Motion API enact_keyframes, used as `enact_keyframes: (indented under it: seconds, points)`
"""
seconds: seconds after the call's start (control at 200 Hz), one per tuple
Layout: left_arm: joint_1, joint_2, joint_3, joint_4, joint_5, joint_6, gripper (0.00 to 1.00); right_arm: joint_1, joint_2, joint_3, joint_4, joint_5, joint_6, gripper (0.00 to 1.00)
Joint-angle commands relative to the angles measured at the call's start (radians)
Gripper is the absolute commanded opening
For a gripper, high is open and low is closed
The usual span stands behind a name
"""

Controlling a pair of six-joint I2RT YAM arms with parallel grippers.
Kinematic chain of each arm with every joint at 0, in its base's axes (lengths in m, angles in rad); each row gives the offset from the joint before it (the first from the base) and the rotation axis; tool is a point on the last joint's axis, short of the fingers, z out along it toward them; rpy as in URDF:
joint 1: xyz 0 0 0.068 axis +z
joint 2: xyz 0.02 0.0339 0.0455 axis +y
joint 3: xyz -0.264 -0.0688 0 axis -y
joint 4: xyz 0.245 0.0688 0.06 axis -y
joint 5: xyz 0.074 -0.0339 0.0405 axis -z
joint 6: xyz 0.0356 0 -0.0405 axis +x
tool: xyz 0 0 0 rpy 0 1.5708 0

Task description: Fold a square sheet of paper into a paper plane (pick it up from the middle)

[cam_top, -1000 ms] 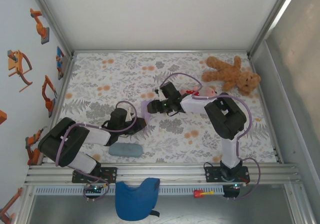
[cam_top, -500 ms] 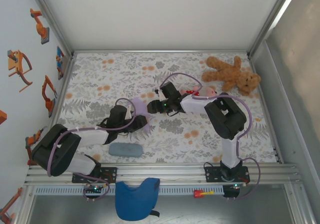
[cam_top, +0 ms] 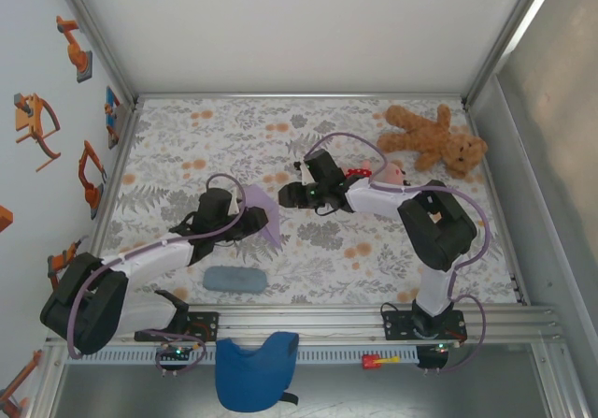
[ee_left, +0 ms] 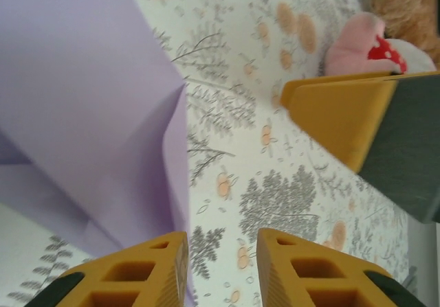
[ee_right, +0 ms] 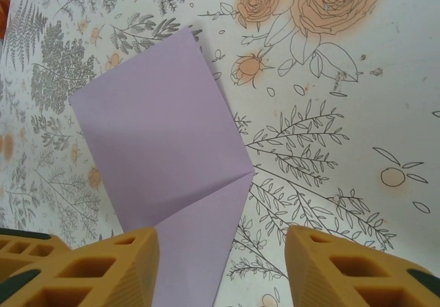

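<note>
The paper (cam_top: pixel 263 212) lay near the middle of the floral table (cam_top: pixel 187 147), creased into a pointed shape with its tip toward the near edge. It sat between the two claws. The left claw (cam_top: pixel 249 223) was at its near-left side and the right claw (cam_top: pixel 284 196) just off its far-right corner.

From the left wrist, the paper's (ee_left: pixel 89 115) edge ran down along the inner side of one finger (ee_left: pixel 137 276). The left claw (ee_left: pixel 220 235) was released, with bare cloth between its jaws.

From the right wrist, the paper (ee_right: pixel 165 149) showed one diagonal crease. Its lower flap reached down beside one finger (ee_right: pixel 103 266), and the other finger (ee_right: pixel 357 266) stood well apart from it. The right claw (ee_right: pixel 221 231) gaped wide and grasped nothing.
</note>
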Motion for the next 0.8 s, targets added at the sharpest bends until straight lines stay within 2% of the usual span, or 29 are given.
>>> enact_keyframes:
  seconds: [0.0, 0.205, 0.351, 0.561, 0.791]
  points:
    - [-0.017, -0.025, 0.028, -0.001, -0.009, -0.047, 0.31, 0.0, -0.01, 0.001, -0.017, 0.023, 0.052, 0.45]
    - [-0.069, 0.041, 0.138, -0.112, -0.06, -0.047, 0.27, 0.001, -0.021, -0.004, -0.038, 0.079, 0.091, 0.4]
    - [-0.07, 0.128, 0.219, -0.268, -0.155, -0.078, 0.21, 0.0, -0.037, -0.007, -0.073, 0.12, 0.104, 0.38]
    - [-0.062, 0.224, 0.247, -0.275, -0.137, -0.092, 0.19, 0.0, -0.044, -0.006, -0.109, 0.133, 0.106, 0.38]
    - [-0.055, 0.232, 0.225, -0.311, -0.179, -0.094, 0.17, 0.0, -0.045, -0.003, -0.127, 0.128, 0.113, 0.38]
